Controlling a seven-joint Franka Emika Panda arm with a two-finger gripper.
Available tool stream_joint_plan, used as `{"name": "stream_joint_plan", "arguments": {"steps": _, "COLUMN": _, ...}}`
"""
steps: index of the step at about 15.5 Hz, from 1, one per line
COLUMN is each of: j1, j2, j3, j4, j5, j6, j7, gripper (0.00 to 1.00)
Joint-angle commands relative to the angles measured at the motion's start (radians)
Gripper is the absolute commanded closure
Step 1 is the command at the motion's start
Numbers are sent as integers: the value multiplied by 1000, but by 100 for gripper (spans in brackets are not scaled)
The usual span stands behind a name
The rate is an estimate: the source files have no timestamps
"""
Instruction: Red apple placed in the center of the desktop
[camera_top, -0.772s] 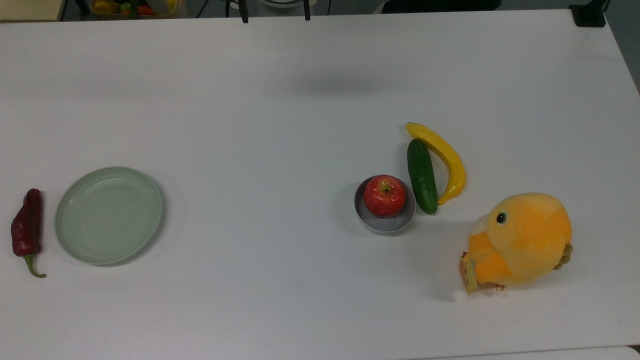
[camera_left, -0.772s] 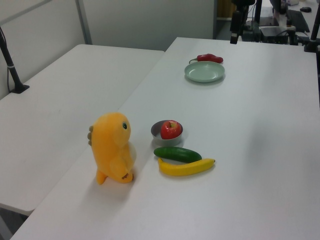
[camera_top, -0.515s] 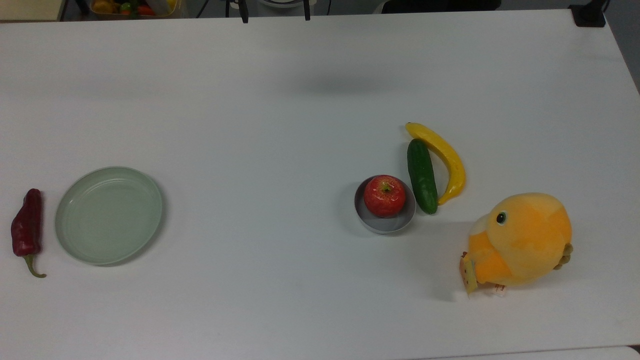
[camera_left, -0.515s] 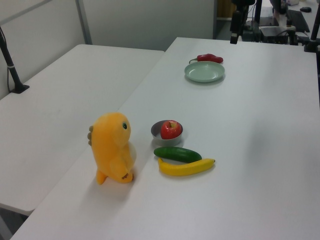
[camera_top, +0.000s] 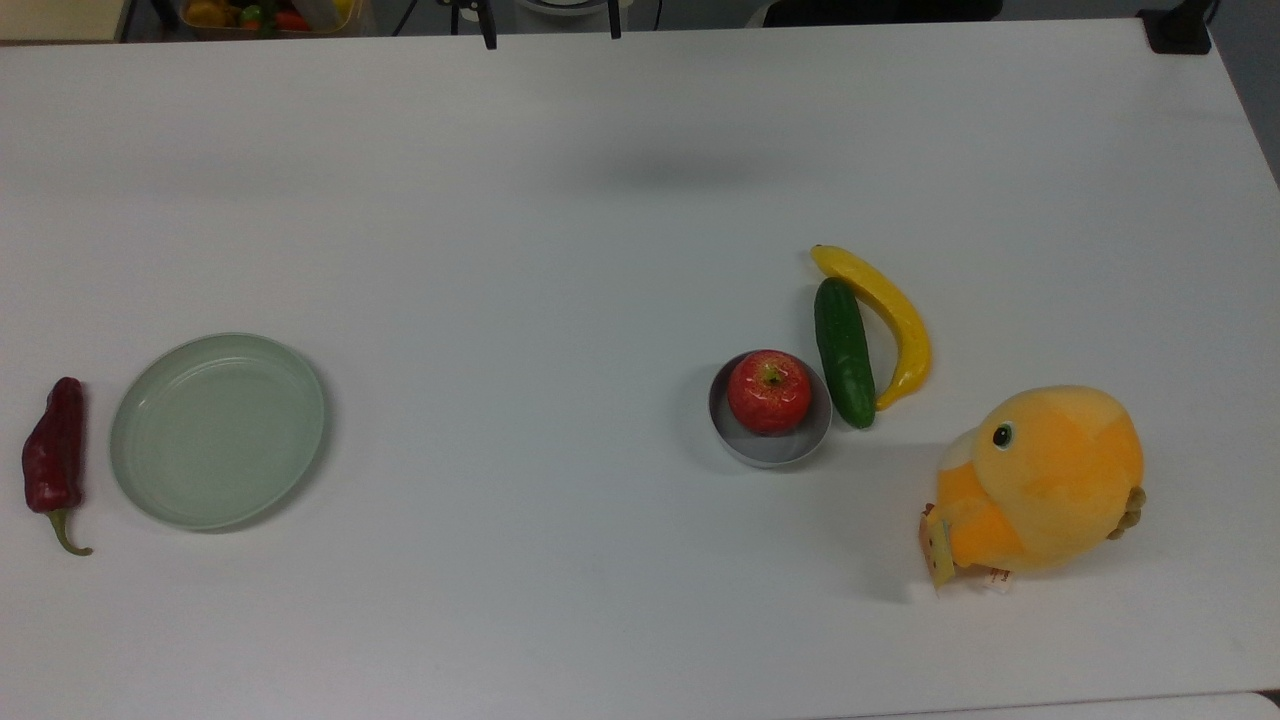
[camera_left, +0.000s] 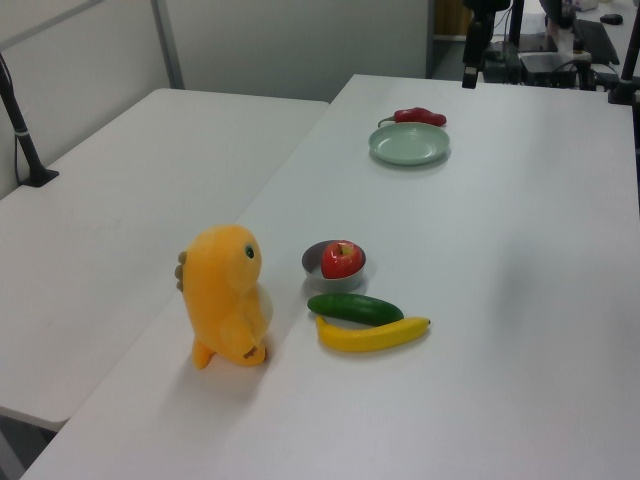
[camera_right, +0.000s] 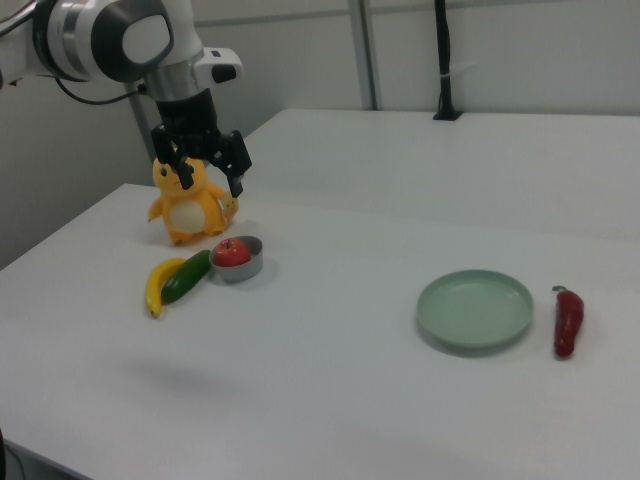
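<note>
Your fingers (camera_right: 236, 166) are spread apart and empty, hanging high up, well away from the round glossy red apple (camera_top: 769, 391), which sits cupped in a small grey metal bowl (camera_top: 770, 446) on the white bench (camera_top: 560, 250), beside a dark green cucumber (camera_top: 843, 352), probably still to line up a top-down descent.

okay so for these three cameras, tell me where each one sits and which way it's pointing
Top view: overhead, looking straight down on the table; apple in a small bowl, plate far to the top view's left.
Left view: low beyond the plush toy end, facing along the table toward the plate and chili.
Right view: beyond the opposite end, chili nearest, facing the toy; the arm and gripper, jaws open, hang well away from the apple.
Left and right views share the banana and cucumber.
</note>
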Motion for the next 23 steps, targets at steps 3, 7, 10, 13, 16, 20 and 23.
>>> {"name": "stream_joint_plan", "arguments": {"steps": 3, "j1": 3, "j2": 52, "j3": -4, "j4": 4, "j5": 15, "j6": 18, "j7": -333, "gripper": 0}}
{"name": "stream_joint_plan", "arguments": {"steps": 7, "j1": 17, "j2": 88, "j3": 28, "j4": 4, "j5": 3, "j6": 84, "j7": -347, "gripper": 0}}
{"name": "stream_joint_plan", "arguments": {"steps": 10, "j1": 17, "j2": 143, "j3": 81, "j4": 4, "j5": -2, "j6": 185, "j7": -350, "gripper": 0}}
{"name": "stream_joint_plan", "arguments": {"steps": 13, "j1": 28, "j2": 192, "j3": 105, "j4": 4, "j5": -5, "j6": 282, "j7": -359, "gripper": 0}}
{"name": "stream_joint_plan", "arguments": {"steps": 16, "j1": 46, "j2": 249, "j3": 121, "j4": 5, "j5": -11, "j6": 354, "j7": -359, "gripper": 0}}
{"name": "stream_joint_plan", "arguments": {"steps": 20, "j1": 62, "j2": 327, "j3": 124, "j4": 5, "j5": -54, "j6": 431, "j7": -351, "gripper": 0}}
{"name": "stream_joint_plan", "arguments": {"steps": 23, "j1": 71, "j2": 378, "j3": 145, "j4": 5, "j5": -86, "j6": 492, "j7": -344, "gripper": 0}}
